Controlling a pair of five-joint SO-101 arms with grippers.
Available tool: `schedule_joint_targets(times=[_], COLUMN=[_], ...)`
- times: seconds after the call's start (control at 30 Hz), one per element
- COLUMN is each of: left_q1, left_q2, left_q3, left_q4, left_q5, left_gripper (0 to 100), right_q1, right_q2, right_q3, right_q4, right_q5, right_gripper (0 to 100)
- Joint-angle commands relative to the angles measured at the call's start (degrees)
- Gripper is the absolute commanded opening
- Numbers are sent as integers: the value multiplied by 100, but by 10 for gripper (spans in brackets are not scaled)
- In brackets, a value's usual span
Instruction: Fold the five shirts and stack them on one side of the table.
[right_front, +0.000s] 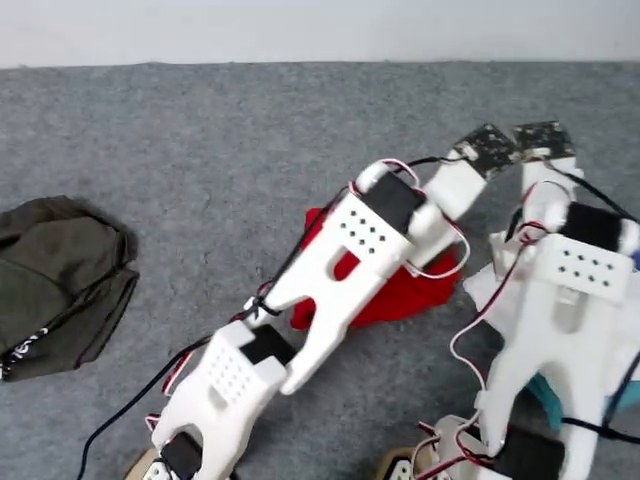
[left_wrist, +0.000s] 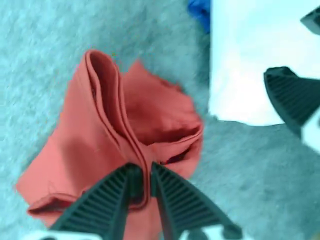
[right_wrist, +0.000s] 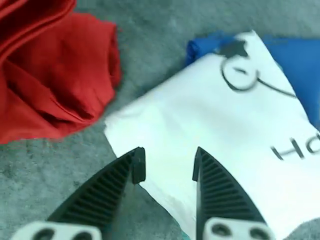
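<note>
A red shirt (right_front: 400, 290) lies crumpled at the table's middle, mostly under one white arm. In the left wrist view my left gripper (left_wrist: 142, 182) is shut on a raised fold of the red shirt (left_wrist: 125, 135). A white shirt (right_wrist: 225, 125) with dark print lies on a blue shirt (right_wrist: 295, 60) beside the red shirt (right_wrist: 50, 80). My right gripper (right_wrist: 167, 162) hangs open just above the white shirt's near edge. A folded dark olive shirt (right_front: 55, 280) rests at the table's left side. The white shirt (left_wrist: 250, 65) and blue shirt (left_wrist: 200, 10) lie past the red one.
Grey carpet-like cloth (right_front: 200, 140) covers the table. Both white arms (right_front: 330, 270) crowd the middle and right. A teal piece (right_front: 545, 395) peeks out under the right-hand arm. The other arm's dark finger (left_wrist: 292, 97) hangs over the white shirt.
</note>
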Motion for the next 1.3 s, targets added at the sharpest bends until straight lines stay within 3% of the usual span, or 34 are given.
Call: schedule_joint_targets(times=[0.0,0.3,0.43,0.63,0.77,1.03,1.27], left_q1=[387,554,501,141,-273,-281,-325], left_q2=[193,765,668,273,185,141,-501], left_q3=[-198,-215,-233,-189,-189,-171,-1068], left_q4=[132,132,132,132,132,141,141], left_q5=[44,18,0,0,0,0,18], left_gripper=[13,17,80,112,116,162,168], right_q1=[154,163,259,1446,2026,2070,1789], right_q2=[-365,-374,-391,-734,-831,-831,-813], right_q3=[-510,-510,-536,-1582,-1969,-1952,-1635], right_q4=[40,48,48,48,40,40,-13], right_q5=[97,97,105,9,-527,-554,-554], right_gripper=[158,158,158,158,160,158,158])
